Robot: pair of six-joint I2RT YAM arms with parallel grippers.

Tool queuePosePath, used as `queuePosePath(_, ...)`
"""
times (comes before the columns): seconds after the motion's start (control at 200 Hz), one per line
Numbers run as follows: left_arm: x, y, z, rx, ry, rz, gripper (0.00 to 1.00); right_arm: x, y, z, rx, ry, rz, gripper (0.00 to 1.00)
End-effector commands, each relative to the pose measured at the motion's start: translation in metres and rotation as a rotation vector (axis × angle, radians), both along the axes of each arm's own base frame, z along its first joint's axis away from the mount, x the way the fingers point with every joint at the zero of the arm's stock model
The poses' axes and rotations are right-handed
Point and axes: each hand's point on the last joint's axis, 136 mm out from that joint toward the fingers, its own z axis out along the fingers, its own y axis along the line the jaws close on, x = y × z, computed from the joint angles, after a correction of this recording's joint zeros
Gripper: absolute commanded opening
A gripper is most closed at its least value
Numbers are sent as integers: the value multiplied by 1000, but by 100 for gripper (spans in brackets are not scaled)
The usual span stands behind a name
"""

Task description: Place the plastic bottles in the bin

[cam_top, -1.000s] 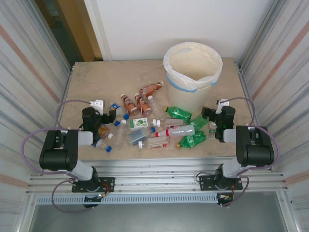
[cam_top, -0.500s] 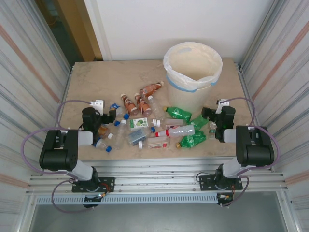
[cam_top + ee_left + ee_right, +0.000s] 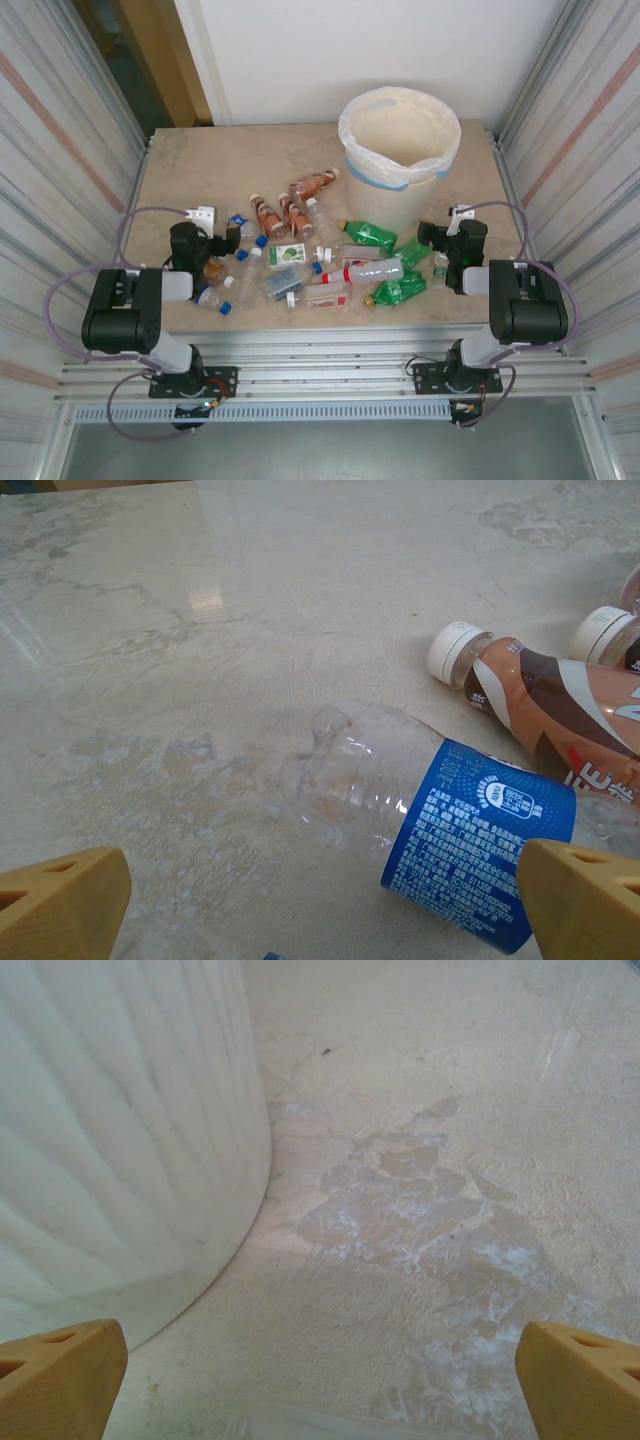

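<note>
1 bin [image 3: 399, 140]; 3 green btls [image 3: 370, 235]; 3 brown btls [image 3: 266, 214] — several clear btls [image 3: 375, 271].

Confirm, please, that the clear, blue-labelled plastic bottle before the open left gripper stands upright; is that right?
Not upright: the left wrist view shows the clear, blue-labelled plastic bottle lying on its side on the table before the open left gripper.

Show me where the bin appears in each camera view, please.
Top: the bin stands on the table, far side, right of centre.
Right wrist: the bin's white wall takes the left side.
Left wrist: the camera faces a blue-label bottle.
Shared landmark: the marbled table.
</note>
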Motion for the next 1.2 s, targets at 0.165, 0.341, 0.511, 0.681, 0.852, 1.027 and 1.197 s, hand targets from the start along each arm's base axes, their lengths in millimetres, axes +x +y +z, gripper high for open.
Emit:
queuePosePath(0.165, 5, 4, 7, 2, -19, 8, 99, 6, 1, 10, 3, -32, 11, 98)
queuePosePath(0.341, 5, 9, 11, -35, -17, 20, 99, 6, -8, 13, 12, -24, -34, 98)
queuePosePath(0.511, 2, 14, 24, -50, -22, 34, 99, 2, -18, 25, 41, -26, -76, 98)
queuePosePath(0.681, -5, 16, 48, -49, -49, 44, 99, -5, -38, 39, 71, -15, -163, 98)
queuePosePath(0.852, -16, 32, 84, -84, -90, 164, 99, -14, -48, 63, 49, -36, -224, 98)
queuePosePath(1.027, -48, 57, 101, -220, 7, 397, 99, -28, -57, 89, 66, -60, -298, 98)
queuePosePath(1.197, -90, 57, 106, -382, 52, 491, 99, -47, -64, 104, 123, -37, -386, 98)
